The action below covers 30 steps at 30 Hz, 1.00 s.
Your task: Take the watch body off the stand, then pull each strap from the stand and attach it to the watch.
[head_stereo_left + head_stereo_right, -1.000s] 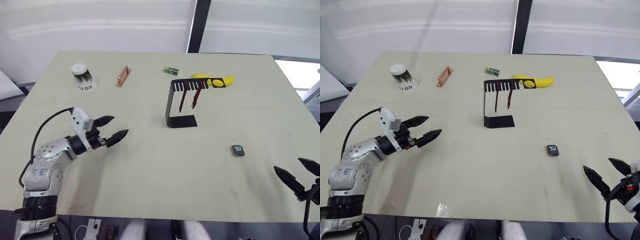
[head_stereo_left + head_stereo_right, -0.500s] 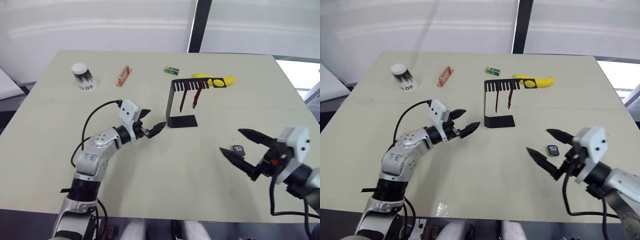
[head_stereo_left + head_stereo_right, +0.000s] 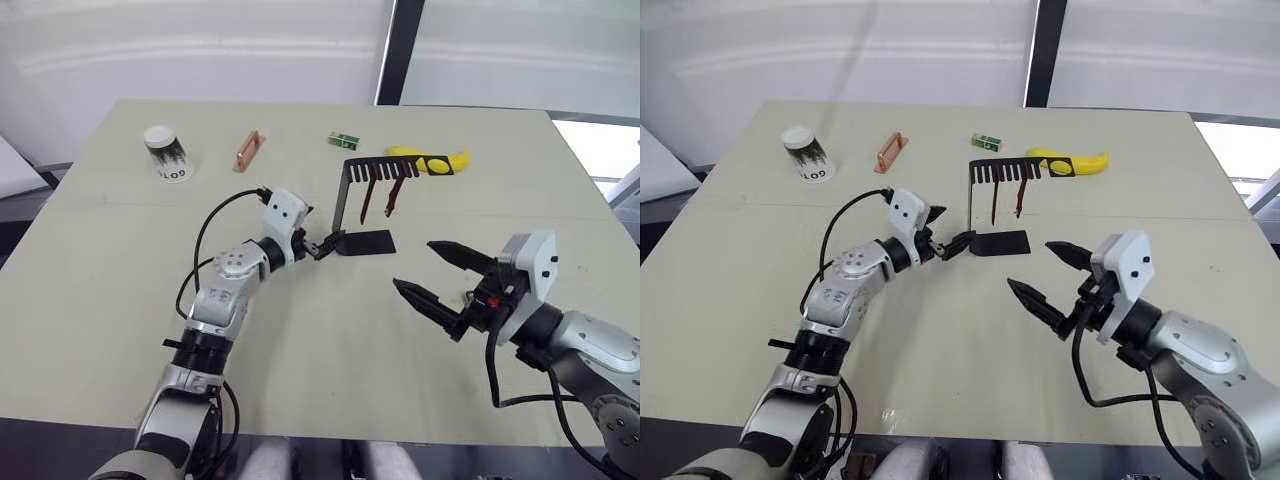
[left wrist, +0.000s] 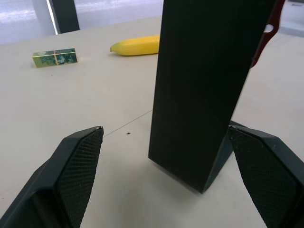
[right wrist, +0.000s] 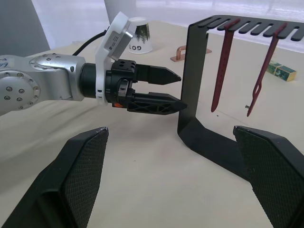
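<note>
- Fingers of my left gripper [image 3: 958,243] spread apart, straddling the stand [image 3: 983,214] upright at its foot.
- Right gripper [image 3: 1038,275] gapes wide, holding nothing, near the stand.
- Both straps [image 5: 222,64] hang from the comb slots (watch body hidden, I think).

The black bent-metal stand [image 3: 360,205] stands upright on the counter [image 3: 120,260], two maroon straps [image 3: 379,196] hanging side by side from its slotted top arm.
</note>
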Each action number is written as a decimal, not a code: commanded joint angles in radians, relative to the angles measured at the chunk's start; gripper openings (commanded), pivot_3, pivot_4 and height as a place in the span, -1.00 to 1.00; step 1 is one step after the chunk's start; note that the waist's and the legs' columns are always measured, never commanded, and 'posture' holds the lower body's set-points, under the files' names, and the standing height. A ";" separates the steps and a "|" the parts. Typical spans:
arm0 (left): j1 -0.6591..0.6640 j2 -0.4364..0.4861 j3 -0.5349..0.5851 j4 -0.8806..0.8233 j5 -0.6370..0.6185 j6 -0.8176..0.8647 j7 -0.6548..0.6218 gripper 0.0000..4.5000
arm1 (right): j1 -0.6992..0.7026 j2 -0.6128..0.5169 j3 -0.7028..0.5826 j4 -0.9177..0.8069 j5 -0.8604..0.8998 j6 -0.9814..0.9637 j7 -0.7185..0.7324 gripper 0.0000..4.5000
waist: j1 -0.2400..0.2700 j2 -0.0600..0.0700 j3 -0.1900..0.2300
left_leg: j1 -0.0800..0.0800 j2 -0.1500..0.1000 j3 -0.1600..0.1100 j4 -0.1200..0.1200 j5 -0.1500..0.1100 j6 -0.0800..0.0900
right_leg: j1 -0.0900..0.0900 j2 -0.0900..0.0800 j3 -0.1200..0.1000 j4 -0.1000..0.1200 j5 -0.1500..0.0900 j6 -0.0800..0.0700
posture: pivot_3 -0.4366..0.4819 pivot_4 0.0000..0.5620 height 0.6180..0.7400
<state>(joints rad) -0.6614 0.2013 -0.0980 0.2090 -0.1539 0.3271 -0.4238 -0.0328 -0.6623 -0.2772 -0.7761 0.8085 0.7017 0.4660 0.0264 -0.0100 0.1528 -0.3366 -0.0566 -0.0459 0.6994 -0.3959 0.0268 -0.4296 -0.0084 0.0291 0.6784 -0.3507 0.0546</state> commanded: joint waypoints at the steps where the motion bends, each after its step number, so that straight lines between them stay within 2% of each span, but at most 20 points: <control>1: -0.034 -0.022 0.007 0.021 0.013 -0.041 0.011 1.00 | -0.006 0.008 0.005 -0.006 -0.013 -0.025 -0.012 0.99 | 0.000 0.000 0.000 | 0.000 0.000 0.000 0.000 0.000 0.000 | 0.000 0.000 0.000 0.000 0.000 0.000 | -0.05 -0.47 1.00; 11: -0.057 -0.047 0.014 0.069 0.034 -0.083 0.021 1.00 | 0.007 0.030 0.035 -0.009 -0.036 -0.027 -0.012 0.99 | 0.000 0.000 0.000 | 0.000 0.000 0.000 0.000 0.000 0.000 | 0.000 0.000 0.000 0.000 0.000 0.000 | -0.05 -0.47 1.00; 14: -0.062 -0.054 0.020 0.074 0.038 -0.081 0.032 0.64 | -0.001 0.034 0.042 -0.002 -0.046 -0.029 -0.010 1.00 | 0.000 0.000 0.000 | 0.000 0.000 0.000 0.000 0.000 0.000 | 0.000 0.000 0.000 0.000 0.000 0.000 | -0.05 -0.47 1.00; 16: -0.066 -0.056 0.019 0.077 0.042 -0.078 0.033 0.25 | -0.005 0.036 0.045 0.003 -0.053 -0.030 -0.008 1.00 | -0.001 0.000 0.000 | 0.000 0.000 0.000 0.000 0.000 0.000 | 0.000 0.000 0.000 0.000 0.000 0.000 | -0.05 -0.47 1.00; 28: -0.094 -0.071 0.034 0.131 0.042 -0.106 0.035 0.25 | 0.006 0.048 0.070 0.010 -0.088 -0.047 -0.002 1.00 | 0.000 0.000 0.000 | 0.000 0.000 0.000 0.000 0.000 0.000 | 0.000 0.000 0.000 0.000 0.000 0.000 | -0.05 -0.47 1.00; 29: -0.096 -0.073 0.034 0.134 0.042 -0.109 0.036 0.01 | 0.006 0.048 0.071 0.010 -0.089 -0.048 -0.002 1.00 | 0.000 0.000 0.000 | 0.000 0.000 0.000 0.000 0.000 0.000 | 0.000 0.000 0.000 0.000 0.000 0.000 | -0.05 -0.47 1.00; 30: -0.097 -0.075 0.033 0.136 0.043 -0.111 0.036 -0.14 | 0.006 0.048 0.072 0.011 -0.091 -0.049 -0.003 1.00 | 0.000 0.000 0.000 | 0.000 0.000 0.000 0.000 0.000 0.000 | 0.000 0.000 0.000 0.000 0.000 0.000 | -0.05 -0.47 1.00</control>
<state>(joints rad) -0.7362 0.1340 -0.0767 0.3630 -0.1115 0.2393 -0.3939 -0.0244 -0.6179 -0.2016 -0.7503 0.7237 0.6761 0.4663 0.0264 -0.0101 0.1528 -0.3368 -0.0566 -0.0459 0.6993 -0.3959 0.0268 -0.4300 -0.0084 0.0291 0.6783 -0.3507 0.0546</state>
